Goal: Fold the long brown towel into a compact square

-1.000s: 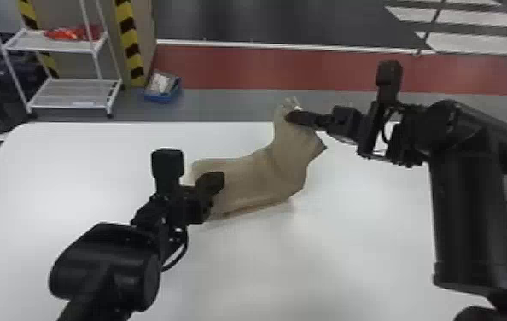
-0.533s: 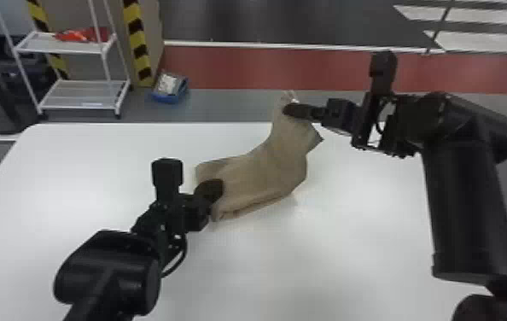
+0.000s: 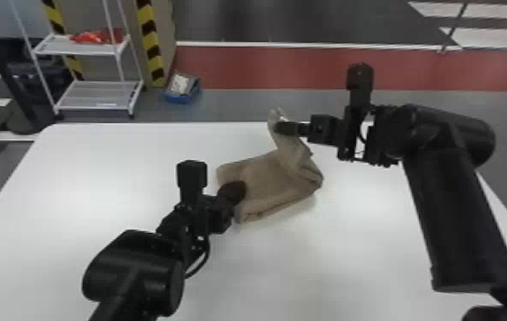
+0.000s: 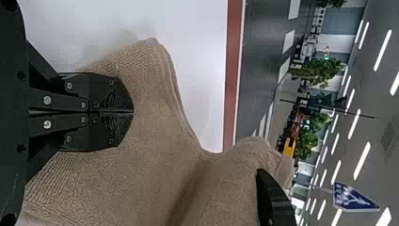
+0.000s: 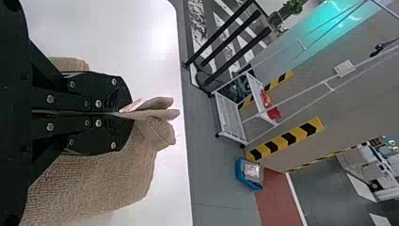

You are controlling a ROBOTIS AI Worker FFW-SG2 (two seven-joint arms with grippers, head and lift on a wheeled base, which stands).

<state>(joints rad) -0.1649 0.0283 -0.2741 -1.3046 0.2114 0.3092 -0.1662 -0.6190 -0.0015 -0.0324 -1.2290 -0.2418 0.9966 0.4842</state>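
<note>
White rack (image 3: pixel 94 94) off the counter's (image 3: pixel 52 192) far left corner, red item (image 3: pixel 97 37) on its upper shelf. Blue bin (image 3: pixel 183 98) on the floor past the far edge. Left pincer (image 3: pixel 235 191) comes in from the near edge — clenched, fingers together, tips against the towel; whether cloth is nipped between them I cannot tell. Brown towel (image 3: pixel 267 179) lies mid-counter toward the far edge, layered, its far part lifted in a bent flap. Right pincer (image 3: pixel 281 127) grasps that flap's top near the far edge — pale tag (image 5: pixel 132 105) pokes out beside the fingertips.
</note>
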